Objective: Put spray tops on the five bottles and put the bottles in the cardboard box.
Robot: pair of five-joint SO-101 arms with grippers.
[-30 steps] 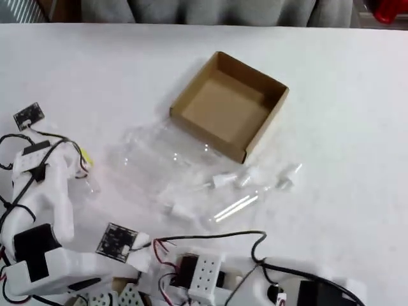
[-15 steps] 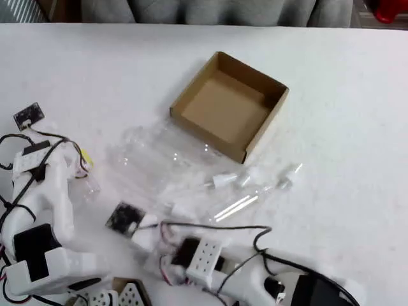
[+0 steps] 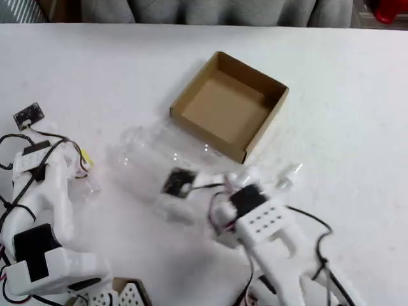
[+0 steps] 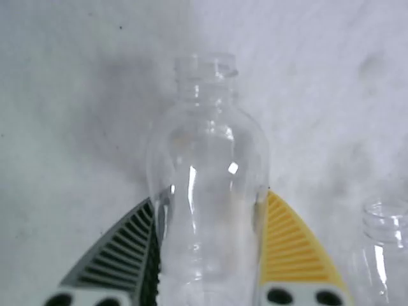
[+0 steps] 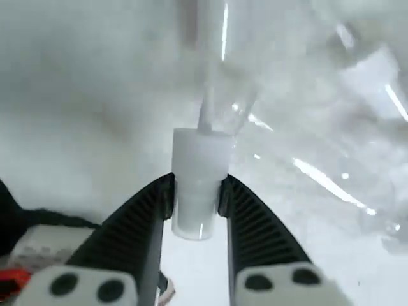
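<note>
We count one square cardboard box [image 3: 229, 105] and a jumble of clear plastic bottles [image 3: 146, 153] that we cannot number, lying on the white table [image 3: 344, 83] just by the box's near side. There the right gripper [image 5: 197, 186] pinches a white cylindrical spray top [image 5: 199, 150]. Well left of the box, the left gripper [image 4: 211, 197] clasps one capless bottle [image 4: 207, 140] between ribbed fingers [image 4: 293, 248], a second bottle [image 4: 384, 223] beside it.

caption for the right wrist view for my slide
Right gripper closed on a white spray top, clear bottles lying on the white table beyond.
</note>
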